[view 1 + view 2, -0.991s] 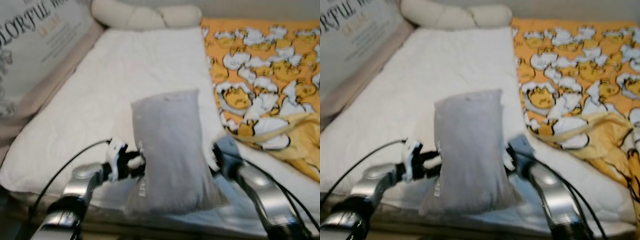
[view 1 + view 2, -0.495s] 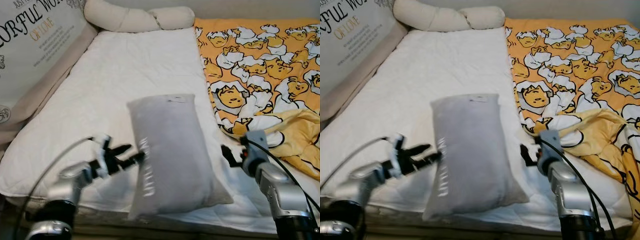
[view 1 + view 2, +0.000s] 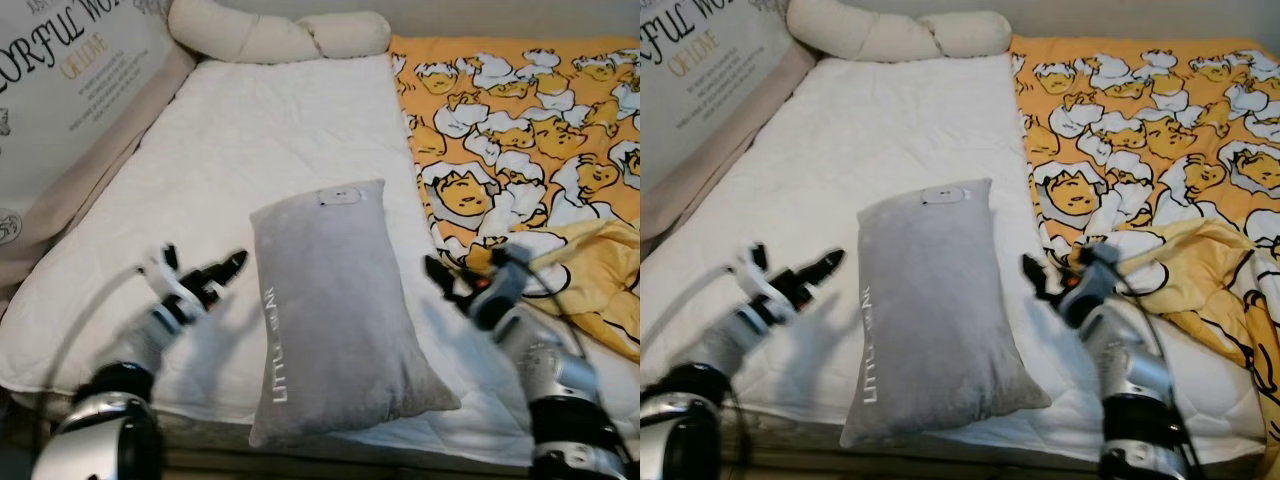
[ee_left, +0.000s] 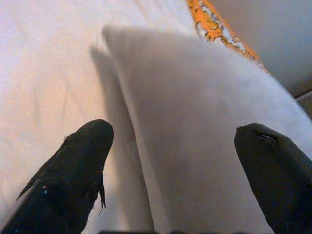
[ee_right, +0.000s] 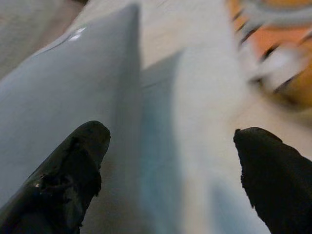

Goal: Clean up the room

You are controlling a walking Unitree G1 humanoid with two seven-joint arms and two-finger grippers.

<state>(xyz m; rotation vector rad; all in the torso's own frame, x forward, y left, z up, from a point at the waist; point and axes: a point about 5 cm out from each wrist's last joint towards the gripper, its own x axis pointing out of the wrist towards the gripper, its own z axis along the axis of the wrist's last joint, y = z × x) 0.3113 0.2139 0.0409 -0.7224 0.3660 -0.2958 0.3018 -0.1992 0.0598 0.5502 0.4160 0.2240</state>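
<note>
the grey pillow (image 3: 335, 320) reads "little" along its side; the cushion (image 3: 700, 70), upper left, shows "of love".

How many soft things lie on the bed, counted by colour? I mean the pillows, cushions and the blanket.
Grey: 1, the pillow lying between the open left gripper and the open right gripper.
Cream: 1, the long bolster cushion at the head of the bed.
Orange and yellow: 1, the printed blanket.
White with lettering: 1, the large cushion along the side.
Total: 4
</note>
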